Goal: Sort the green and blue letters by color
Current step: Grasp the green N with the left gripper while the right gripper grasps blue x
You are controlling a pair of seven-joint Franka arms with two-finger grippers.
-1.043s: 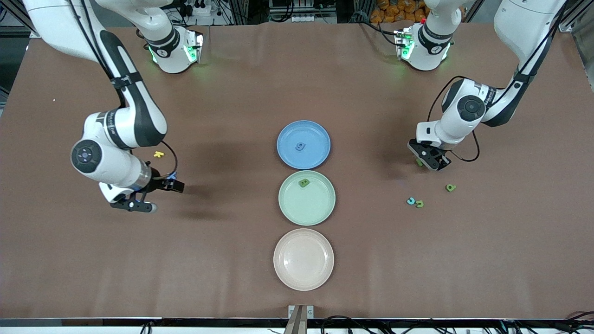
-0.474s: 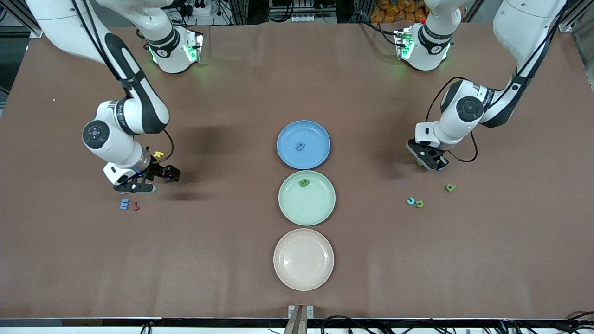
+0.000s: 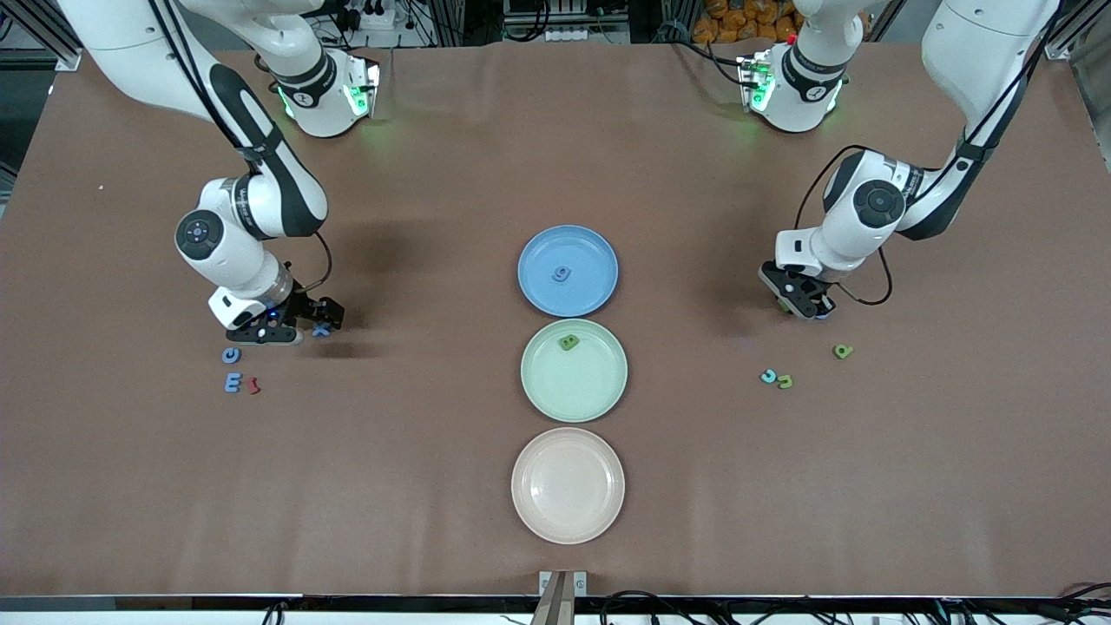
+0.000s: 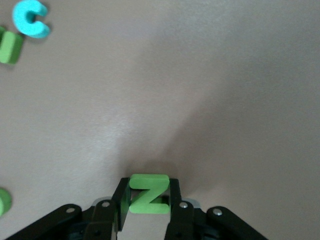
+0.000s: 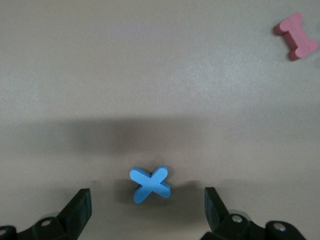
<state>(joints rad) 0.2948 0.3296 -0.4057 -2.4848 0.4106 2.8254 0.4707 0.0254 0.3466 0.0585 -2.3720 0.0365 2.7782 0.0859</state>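
green letter Z (image 4: pixel 148 194) between left gripper (image 4: pixel 146 210) fingers, blue letter X (image 5: pixel 150 184), turquoise letter C (image 4: pixel 30 19), blue letter E (image 3: pixel 232 382)

Both arms: white glossy shells with black joint bands and round dark joint caps. Bases glow green. Black cables loop along each forearm. Left gripper (image 3: pixel 803 301) and right gripper (image 3: pixel 291 325): black, with silver screws.
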